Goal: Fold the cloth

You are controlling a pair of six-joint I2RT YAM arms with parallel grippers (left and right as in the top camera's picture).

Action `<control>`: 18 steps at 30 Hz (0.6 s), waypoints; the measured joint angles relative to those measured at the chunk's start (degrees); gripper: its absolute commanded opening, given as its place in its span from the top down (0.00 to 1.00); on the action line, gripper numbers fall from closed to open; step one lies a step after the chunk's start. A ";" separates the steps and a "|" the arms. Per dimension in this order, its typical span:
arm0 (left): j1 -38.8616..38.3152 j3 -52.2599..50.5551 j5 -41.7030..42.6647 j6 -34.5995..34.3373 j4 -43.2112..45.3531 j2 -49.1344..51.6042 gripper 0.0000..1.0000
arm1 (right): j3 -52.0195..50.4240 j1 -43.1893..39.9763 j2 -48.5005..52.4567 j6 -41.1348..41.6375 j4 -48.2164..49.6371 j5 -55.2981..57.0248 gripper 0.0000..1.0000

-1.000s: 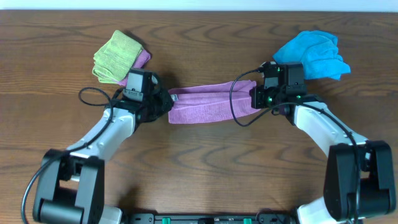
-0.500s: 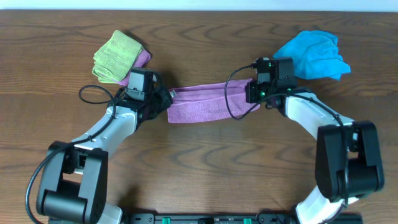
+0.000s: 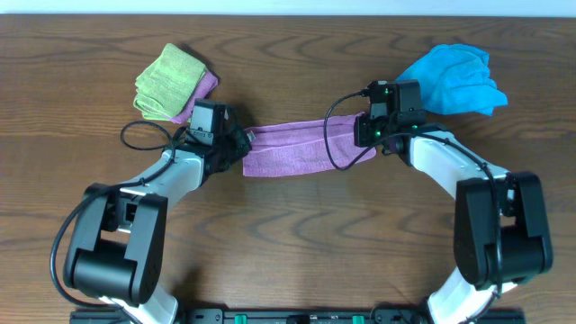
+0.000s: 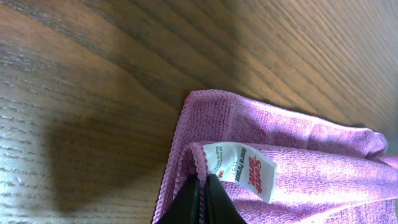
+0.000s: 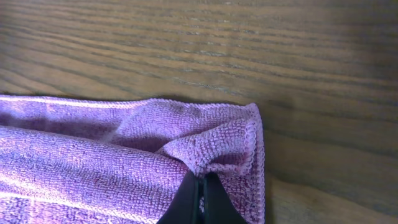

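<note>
Cloth [image 3: 297, 148] is found as a long doubled strip on the bench [image 3: 297, 243], stretched between the two arms. It lies well apart from the green cloth [image 3: 166, 81], and its right end is near the blue cloth [image 3: 450, 79]. The left end effector [image 4: 200, 190] is seen pressed together on the cloth's left corner, just beside the white label [image 4: 247, 171]. The right end effector [image 5: 200, 186] is likewise pinched on a bunched corner at the right end.

Over the last second the right arm has been drawn inward and toward the far edge — its wrist now sits closer to the blue cloth — while the left arm has been shifted only slightly toward the centre. The strip itself has hardly been displaced. Both grips are judged secure, and the movement is read as the end of this fold, with the held edge being set down. No further fold is yet laid.
</note>
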 measured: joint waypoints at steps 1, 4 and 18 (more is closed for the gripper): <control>0.00 0.00 -0.04 0.00 0.00 0.17 0.94 | 0.02 0.00 0.24 0.07 -0.04 0.15 0.75; 0.17 0.00 -1.31 0.20 0.02 0.63 0.76 | 0.04 -0.02 1.09 0.11 -0.61 1.42 0.58; 1.70 0.00 -3.26 2.21 1.07 -2.12 0.37 | 0.09 -0.02 -1.42 0.22 -5.07 2.89 0.40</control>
